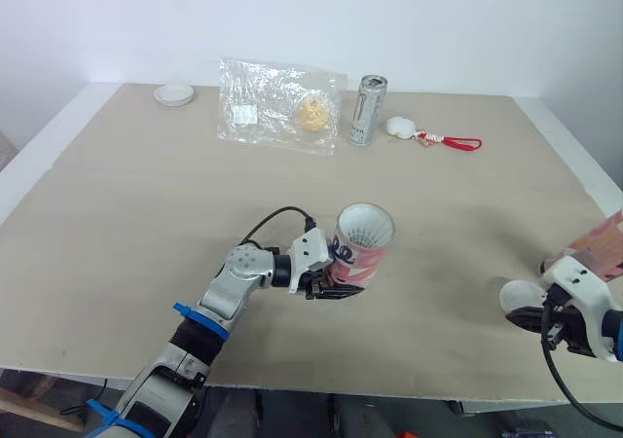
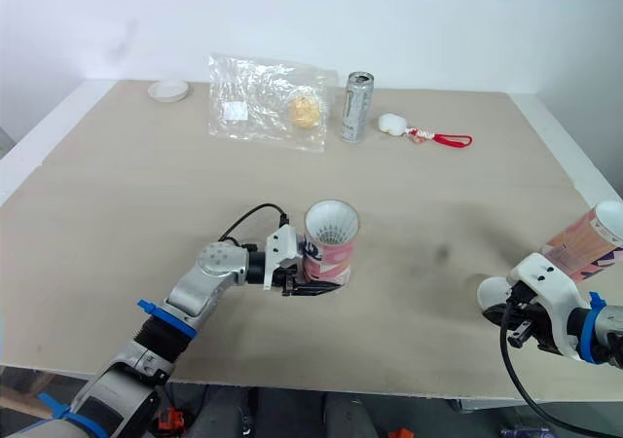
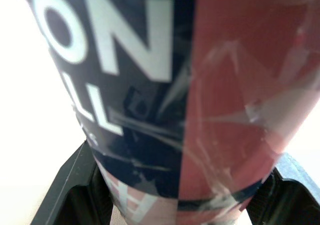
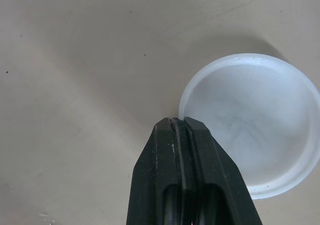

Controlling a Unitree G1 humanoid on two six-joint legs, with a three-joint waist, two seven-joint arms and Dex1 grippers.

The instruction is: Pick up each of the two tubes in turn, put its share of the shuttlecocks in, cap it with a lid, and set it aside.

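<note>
Probably capping next: lift right gripper (image 4: 179, 121), pinched together on the white lid's rim, at 3 o'clock of the shuttlecock tube (image 1: 360, 253) clamped in left gripper (image 1: 331, 284).

A pale beige table (image 1: 146, 243) with a white border carries, along its far side from left to right, a small white lid (image 1: 174, 94), a clear plastic bag (image 1: 277, 105) with something yellowish inside, an upright silver can (image 1: 368, 111), and a white charm (image 1: 399, 127) on a red strap (image 1: 458, 143). Near the middle stands an open-topped tube (image 1: 358, 255), and a second white lid (image 4: 250, 125) lies open side up near the front right edge.
</note>
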